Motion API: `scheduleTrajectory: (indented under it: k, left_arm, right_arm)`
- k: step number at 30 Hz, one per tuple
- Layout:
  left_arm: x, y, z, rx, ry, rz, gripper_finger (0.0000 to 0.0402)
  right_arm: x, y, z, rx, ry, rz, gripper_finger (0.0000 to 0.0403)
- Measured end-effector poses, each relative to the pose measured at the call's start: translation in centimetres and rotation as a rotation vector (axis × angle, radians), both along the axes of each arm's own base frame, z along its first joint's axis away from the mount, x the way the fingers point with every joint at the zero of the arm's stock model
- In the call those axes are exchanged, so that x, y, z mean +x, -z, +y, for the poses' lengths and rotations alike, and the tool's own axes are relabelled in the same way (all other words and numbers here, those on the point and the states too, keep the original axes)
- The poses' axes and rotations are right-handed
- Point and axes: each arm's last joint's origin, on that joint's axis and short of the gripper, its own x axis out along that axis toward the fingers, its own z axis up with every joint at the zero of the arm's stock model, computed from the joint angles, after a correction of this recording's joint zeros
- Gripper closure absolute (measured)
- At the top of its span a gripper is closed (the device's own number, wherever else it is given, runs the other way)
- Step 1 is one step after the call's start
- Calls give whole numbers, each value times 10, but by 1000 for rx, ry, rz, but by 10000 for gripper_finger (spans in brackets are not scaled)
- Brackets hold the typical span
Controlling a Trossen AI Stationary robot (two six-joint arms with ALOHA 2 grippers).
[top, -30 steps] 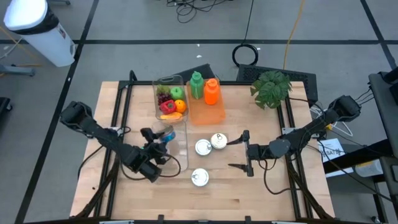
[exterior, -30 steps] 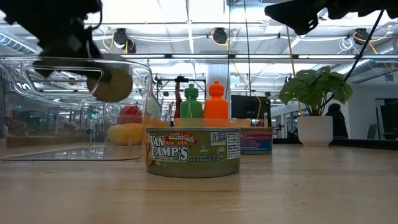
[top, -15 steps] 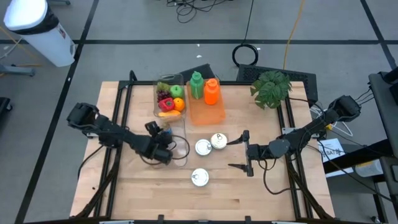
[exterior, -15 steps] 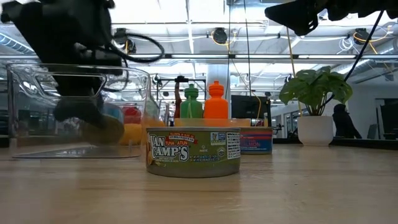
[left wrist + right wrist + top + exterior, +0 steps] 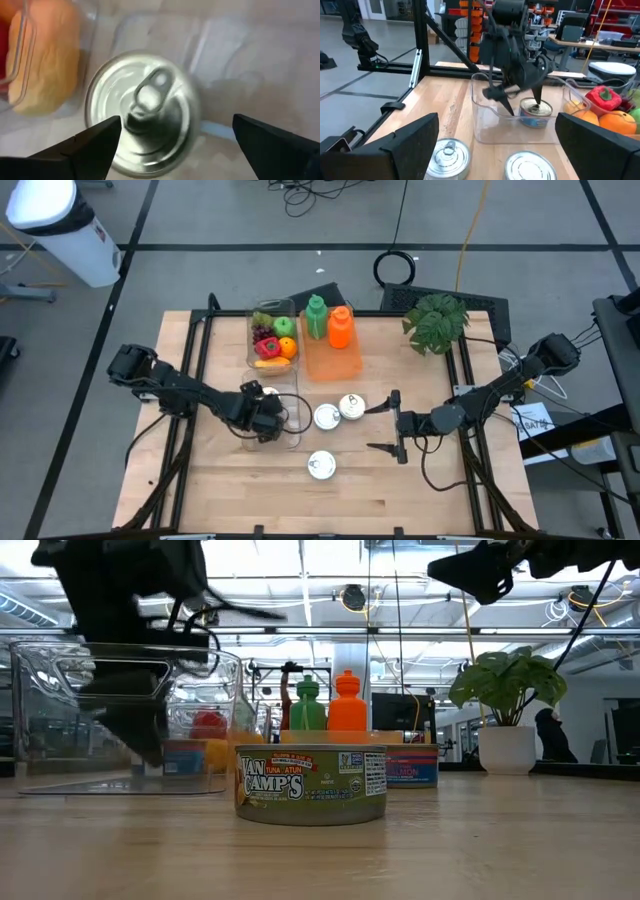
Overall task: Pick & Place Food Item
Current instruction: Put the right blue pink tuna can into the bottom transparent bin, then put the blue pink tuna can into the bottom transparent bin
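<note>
A silver tuna can (image 5: 142,112) with a pull tab stands on its base on the floor of a clear plastic bin (image 5: 290,425), also seen as the can (image 5: 536,112) in the right wrist view. My left gripper (image 5: 520,99) is inside that bin, open, its fingers spread just above the can's lid. In the low view the left gripper (image 5: 140,715) shows blurred behind the bin wall. My right gripper (image 5: 386,420) waits open above the table, right of the loose cans. My left gripper comes at the can from above, pointing down, with open fingers over the lid (image 5: 538,106). The can stands upright on the bin floor. Whether a fingertip touches the lid, I cannot tell.
Three more cans stand on the table (image 5: 327,417), (image 5: 351,406), (image 5: 321,465). A second clear bin holds fruit (image 5: 272,340). An orange tray (image 5: 333,360) carries a green bottle (image 5: 316,317) and an orange bottle (image 5: 340,327). A potted plant (image 5: 436,322) stands at the far right.
My left gripper has gone down into the clear bin. The can, carried tilted above the bin a second ago, now stands on the bin floor under the spread fingers.
</note>
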Motion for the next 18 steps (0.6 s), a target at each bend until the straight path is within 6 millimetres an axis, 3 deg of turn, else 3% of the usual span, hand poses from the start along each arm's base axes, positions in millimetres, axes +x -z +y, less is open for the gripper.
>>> scheduleTrajectory:
  k: [7, 13, 18]
  left_arm:
    - [13, -40, -5, -42, 71, -213, 16]
    - [20, -98, -13, 14, 240, -676, 23]
    - [24, -131, -16, 59, 351, -1000, 23]
  right_arm:
    - [4, 25, -8, 3, 88, 193, 23]
    - [18, 69, -15, -66, 153, 409, 24]
    - [29, 94, -18, -121, 137, 496, 25]
